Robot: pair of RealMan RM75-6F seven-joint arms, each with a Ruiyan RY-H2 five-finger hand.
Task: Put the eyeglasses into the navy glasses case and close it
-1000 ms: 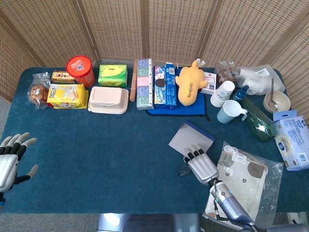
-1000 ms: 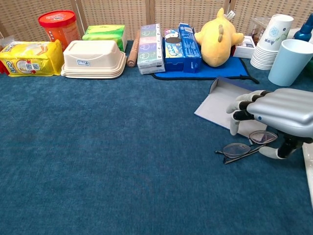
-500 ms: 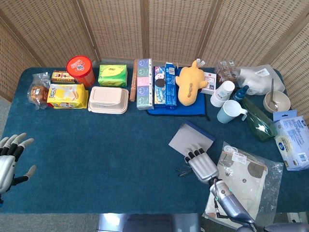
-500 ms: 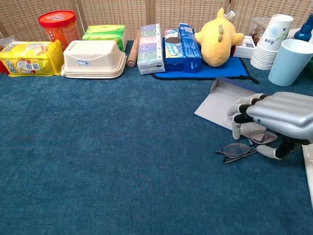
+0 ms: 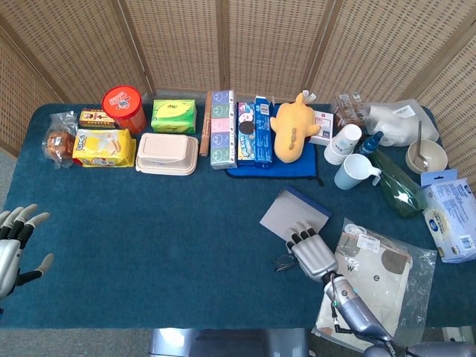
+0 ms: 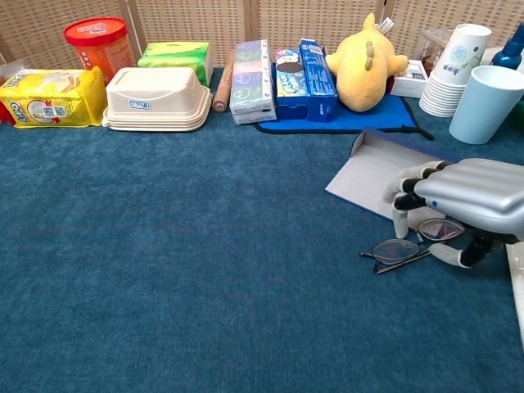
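Observation:
The eyeglasses point(image 6: 399, 250) lie folded on the blue cloth, dark-framed, just in front of the open navy glasses case point(image 6: 368, 170). The case lies flat with its grey inside up. My right hand point(image 6: 465, 196) hovers palm down over the right half of the eyeglasses, fingers bent down toward the frame and thumb beside the right lens, with no grip visible. In the head view the eyeglasses point(image 5: 283, 262) peek out left of the right hand point(image 5: 314, 254), below the case point(image 5: 294, 212). My left hand point(image 5: 11, 249) sits at the table's left edge, fingers spread and holding nothing.
A clear plastic bag point(image 5: 375, 279) lies right of the right hand. A light blue mug point(image 6: 485, 102) and stacked paper cups point(image 6: 454, 70) stand behind it. A yellow plush toy point(image 6: 364, 61), boxes and snack packs line the back.
The right hand has sunk a little and its fingers have bent further down around the eyeglasses. The left hand has hardly moved.

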